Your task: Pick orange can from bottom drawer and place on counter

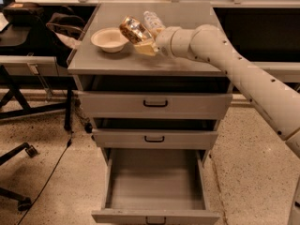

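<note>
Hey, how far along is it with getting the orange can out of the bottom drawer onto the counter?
Done: the bottom drawer stands open and empty, so the can is out. In hand: the gripper holds the orange can, tilted, over the counter beside a bowl. Left: set it down and release.

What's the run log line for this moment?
gripper: above counter, shut on can | can: tilted, beside bowl | bottom drawer: open

This is an office-like lab workspace: a grey metal drawer cabinet on speckled floor, a desk and wheeled chair base at left, the gripper clasping the orange can over the counter.
</note>
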Available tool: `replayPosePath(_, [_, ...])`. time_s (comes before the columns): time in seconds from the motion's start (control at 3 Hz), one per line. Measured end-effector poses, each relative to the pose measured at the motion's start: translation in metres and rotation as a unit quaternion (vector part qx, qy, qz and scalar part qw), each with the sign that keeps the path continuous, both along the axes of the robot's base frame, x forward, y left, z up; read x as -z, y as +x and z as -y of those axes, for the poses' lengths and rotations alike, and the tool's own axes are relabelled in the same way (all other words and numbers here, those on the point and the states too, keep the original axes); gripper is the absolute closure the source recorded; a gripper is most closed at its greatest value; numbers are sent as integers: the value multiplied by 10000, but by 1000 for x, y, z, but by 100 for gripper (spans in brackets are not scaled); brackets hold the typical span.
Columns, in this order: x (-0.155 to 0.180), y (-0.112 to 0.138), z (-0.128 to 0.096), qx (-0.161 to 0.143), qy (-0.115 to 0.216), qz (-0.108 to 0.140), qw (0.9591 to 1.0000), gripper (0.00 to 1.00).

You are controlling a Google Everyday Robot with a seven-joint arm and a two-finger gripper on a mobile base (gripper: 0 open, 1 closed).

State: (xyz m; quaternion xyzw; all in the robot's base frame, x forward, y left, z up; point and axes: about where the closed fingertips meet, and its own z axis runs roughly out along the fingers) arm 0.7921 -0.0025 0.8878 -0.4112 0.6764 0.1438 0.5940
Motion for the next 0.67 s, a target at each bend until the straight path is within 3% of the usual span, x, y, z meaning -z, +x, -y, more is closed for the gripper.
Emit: replayPosePath(0.67, [1,1,0,8,-2,-17,10000,58])
